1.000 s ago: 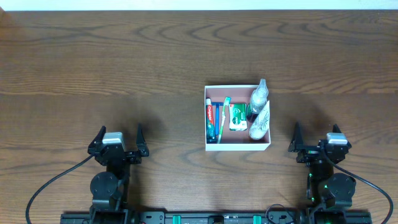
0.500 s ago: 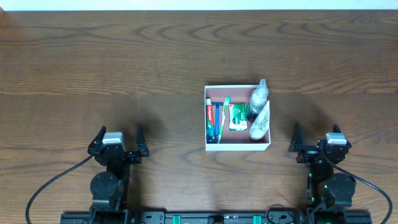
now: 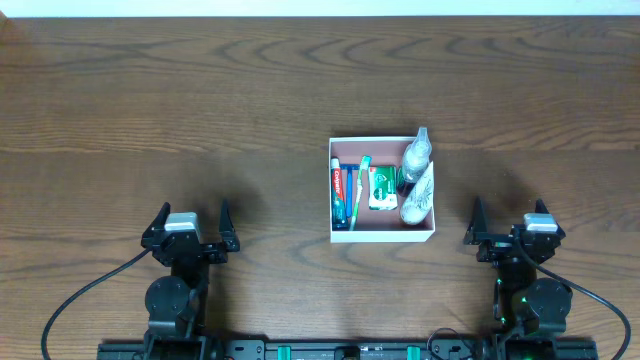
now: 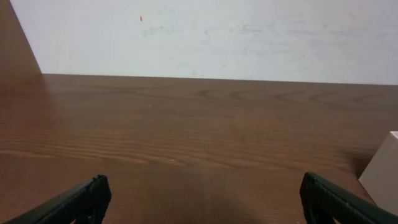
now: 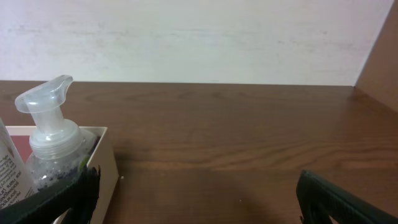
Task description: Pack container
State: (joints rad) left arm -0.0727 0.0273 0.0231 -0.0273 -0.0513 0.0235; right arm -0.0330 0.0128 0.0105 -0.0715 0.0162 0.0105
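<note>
**Several items in, box [image 3: 383, 236] looks packed**

Left gripper [image 3: 192, 213]: jaws spread wide, nothing between them. Its wrist view shows only bare table [image 3: 200, 100] and a sliver of box wall at the right edge. Right gripper [image 3: 509, 214]: same, wide open and empty. Both sit at the near edge, well apart from the box.

Box stands mid-table, right of centre, nearer the right gripper. Inside, left to right: toothpaste [image 3: 339, 197], toothbrush [image 3: 360, 190], green packet [image 3: 381, 187]. A pump bottle [image 3: 416, 155] and a white tube [image 3: 418, 197] stand along the right wall. The pump head pokes over the far rim.

Handling, judged: thin cardboard, light even when loaded. Walls will likely flex if squeezed hard, and the base should slide easily on the wood. Contents are loose, so a tilt would shift them; the bottle is the likeliest to tip out.

Best hold is probably a pinch over the near wall, one finger in and one out, since bare floor behind it leaves room. The right wall is crowded by the tube. Pushing flat is safer than lifting by one wall.
</note>
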